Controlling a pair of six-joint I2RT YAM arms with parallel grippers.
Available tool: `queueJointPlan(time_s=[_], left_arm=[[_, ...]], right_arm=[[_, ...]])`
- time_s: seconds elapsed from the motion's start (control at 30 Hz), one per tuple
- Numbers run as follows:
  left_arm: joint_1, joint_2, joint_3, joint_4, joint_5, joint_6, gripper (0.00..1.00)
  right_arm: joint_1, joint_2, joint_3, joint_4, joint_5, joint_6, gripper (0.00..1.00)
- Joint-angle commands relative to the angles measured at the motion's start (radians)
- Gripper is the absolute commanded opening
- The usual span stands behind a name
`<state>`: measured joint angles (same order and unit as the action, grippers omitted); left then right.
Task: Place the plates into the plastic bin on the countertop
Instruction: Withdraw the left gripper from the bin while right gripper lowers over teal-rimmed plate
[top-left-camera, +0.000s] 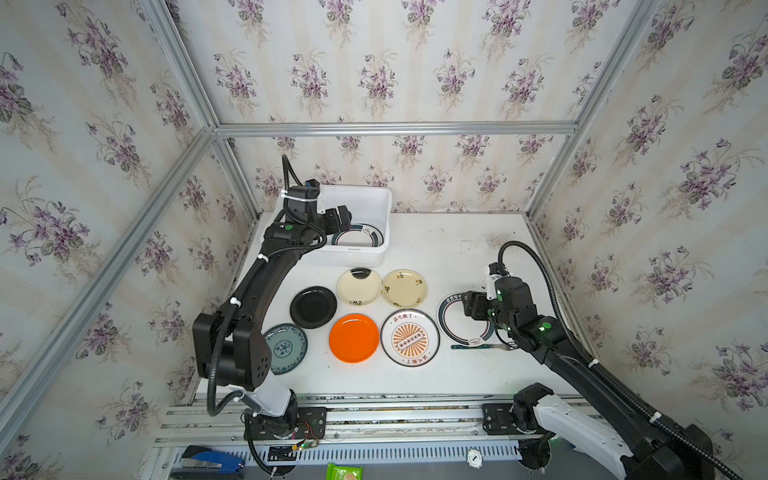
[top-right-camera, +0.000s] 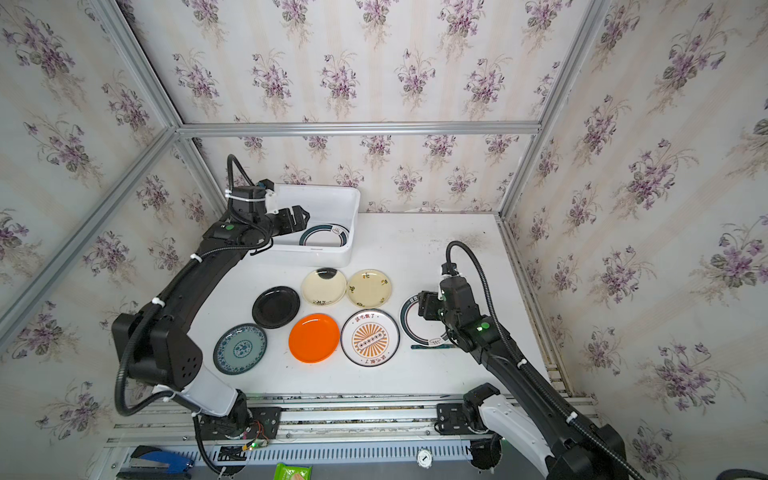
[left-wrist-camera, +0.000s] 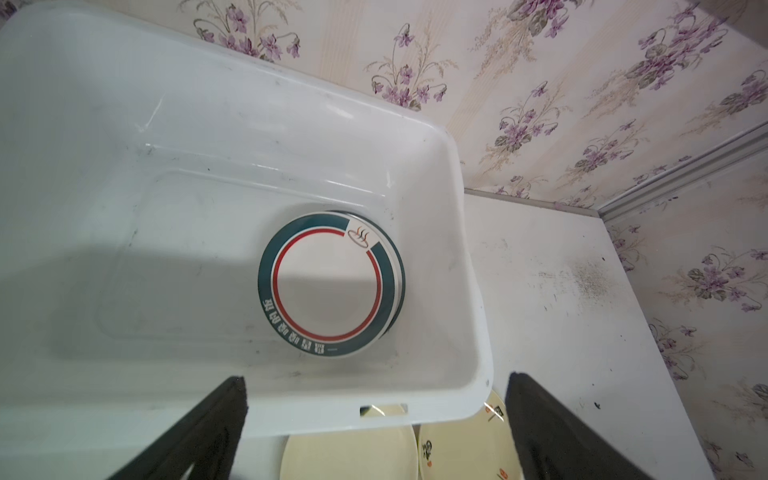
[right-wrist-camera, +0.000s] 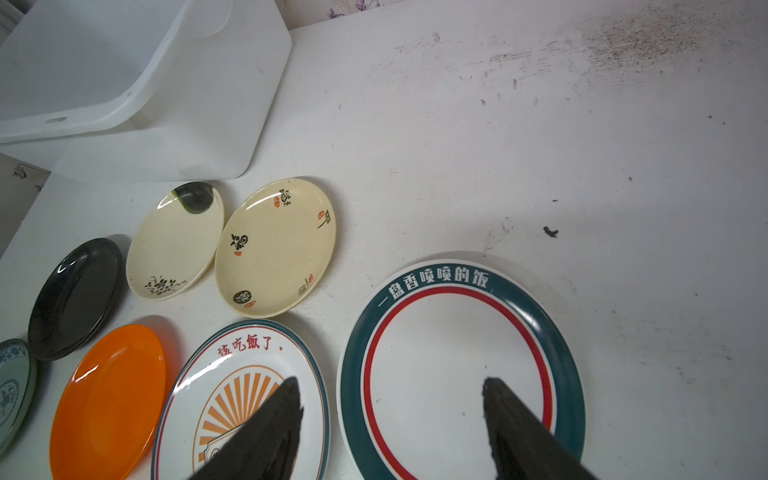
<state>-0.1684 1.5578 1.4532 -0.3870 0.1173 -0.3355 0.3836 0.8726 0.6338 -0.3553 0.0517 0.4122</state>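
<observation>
Left claw wide open, empty, over bin; teal plate lies inside. Right claw open, empty, above second teal plate on counter. My worry: one finger hangs over sunburst plate and could snag its rim too.

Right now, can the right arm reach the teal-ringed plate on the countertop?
Probably yes. The right pincer hangs open over the teal-ringed plate, nothing on top of it. Only the fork at its near rim and the sunburst plate alongside could crowd a grasp.
</observation>
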Motion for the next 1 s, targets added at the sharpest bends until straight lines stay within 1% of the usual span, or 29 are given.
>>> queueJointPlan(time_s=[0.0, 0.1, 0.23, 0.47, 0.57, 0.77, 0.9, 0.97], left_arm=[[-0.006, -0.088, -0.096, 0.097, -0.006, -0.018, 1.00], [-0.011, -0.188, -0.207, 0.120, -0.015, -0.036, 1.00], [-0.019, -0.348, -0.374, 0.186, -0.031, -0.074, 1.00], [-0.020, -0.590, -0.608, 0.212, -0.010, -0.122, 1.00], [-0.020, -0.676, -0.689, 0.212, 0.011, -0.130, 1.00], [-0.020, -0.780, -0.805, 0.243, 0.061, -0.129, 1.00], [-0.020, -0.802, -0.888, 0.379, 0.154, -0.204, 1.00], [-0.020, -0.791, -0.921, 0.443, 0.179, -0.249, 1.00]], right_arm=[[-0.011, -0.033, 0.015, -0.051, -0.034, 0.001, 0.72], [-0.030, -0.076, 0.011, -0.087, -0.042, 0.006, 0.73], [-0.058, -0.120, -0.035, -0.081, -0.064, 0.008, 0.73], [-0.118, -0.086, -0.060, -0.114, -0.150, 0.033, 0.73], [-0.153, -0.073, -0.073, -0.121, -0.156, 0.044, 0.72], [-0.257, -0.038, -0.079, -0.140, -0.179, 0.047, 0.72], [-0.324, -0.027, -0.068, -0.166, -0.222, 0.021, 0.73], [-0.352, -0.027, -0.062, -0.177, -0.239, -0.008, 0.73]])
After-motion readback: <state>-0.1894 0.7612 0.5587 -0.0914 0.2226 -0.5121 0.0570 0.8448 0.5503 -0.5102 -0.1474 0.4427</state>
